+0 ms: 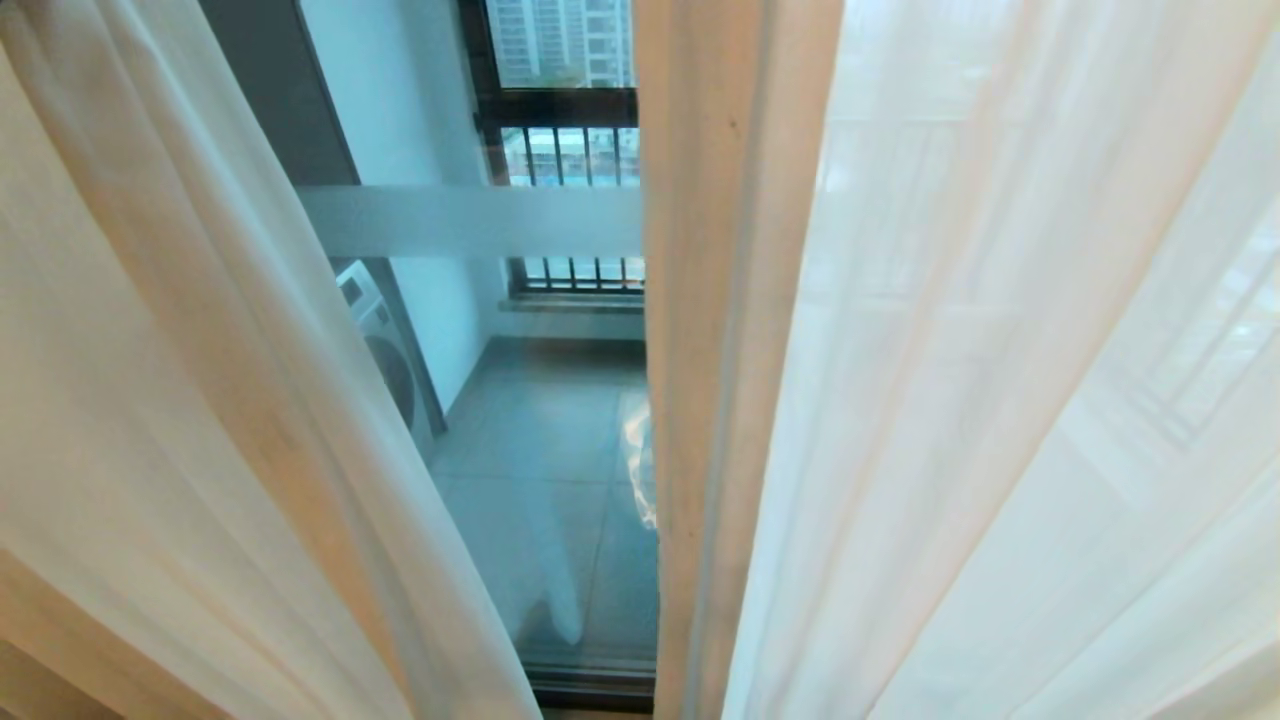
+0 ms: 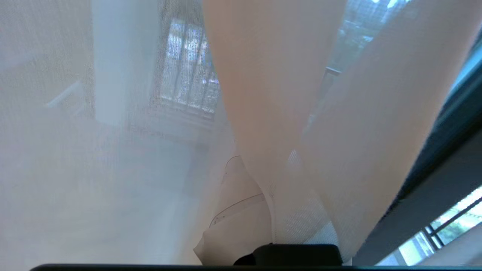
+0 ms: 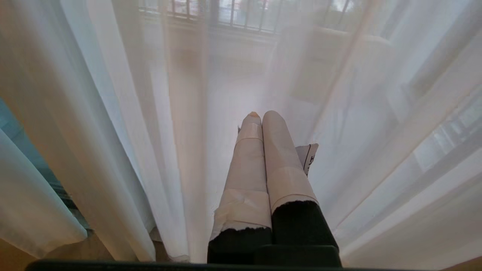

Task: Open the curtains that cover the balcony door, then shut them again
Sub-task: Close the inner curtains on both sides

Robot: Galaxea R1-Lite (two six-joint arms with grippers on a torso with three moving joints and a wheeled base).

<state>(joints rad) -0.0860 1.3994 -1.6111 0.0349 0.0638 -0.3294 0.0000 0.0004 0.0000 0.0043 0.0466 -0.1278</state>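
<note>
The sheer white curtains hang as two panels with a gap between them in the head view. The left panel (image 1: 200,400) slants toward the lower middle, and the right panel (image 1: 950,400) hangs straight. Between them shows the balcony door (image 1: 560,450), its glass crossed by a frosted band. Neither arm appears in the head view. In the left wrist view, a hemmed curtain fold (image 2: 278,113) runs down into my left gripper (image 2: 256,165), which is shut on it. One taped finger (image 2: 233,210) shows; fabric hides the other. My right gripper (image 3: 261,114) is shut and empty, just in front of the right curtain panel (image 3: 376,131).
Behind the glass, a washing machine (image 1: 385,350) stands at the left of the tiled balcony floor. A black-barred railing window (image 1: 570,150) lies beyond it. A dark door frame (image 2: 433,180) runs beside the left gripper. The door's bottom track (image 1: 590,690) lies below the gap.
</note>
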